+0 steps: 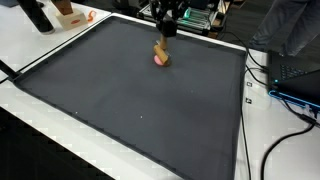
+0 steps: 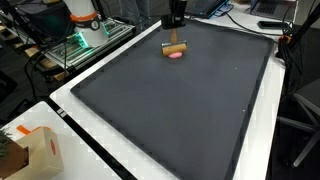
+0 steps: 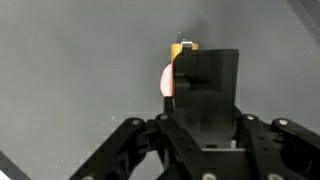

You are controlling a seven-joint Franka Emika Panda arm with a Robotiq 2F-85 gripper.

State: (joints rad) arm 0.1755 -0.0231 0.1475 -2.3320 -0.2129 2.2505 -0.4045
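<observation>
Pincer (image 1: 165,34) hangs over the far part of the dark mat (image 1: 130,95) that covers the table (image 1: 285,140), holding a small tan roller by its handle. In an exterior view the object (image 2: 175,51) shows as a tan wooden-looking roller, held by its upright handle in the pincer, with a pink piece under it. From the wrist view the pincer (image 3: 205,95) blocks most of the object (image 3: 172,68); only an orange-tan edge and a pink sliver show past the black finger (image 3: 208,85). The jaws are closed on the roller's handle. An orange and white box (image 2: 35,150) sits on the white table edge (image 2: 110,165), well apart from the pincer.
</observation>
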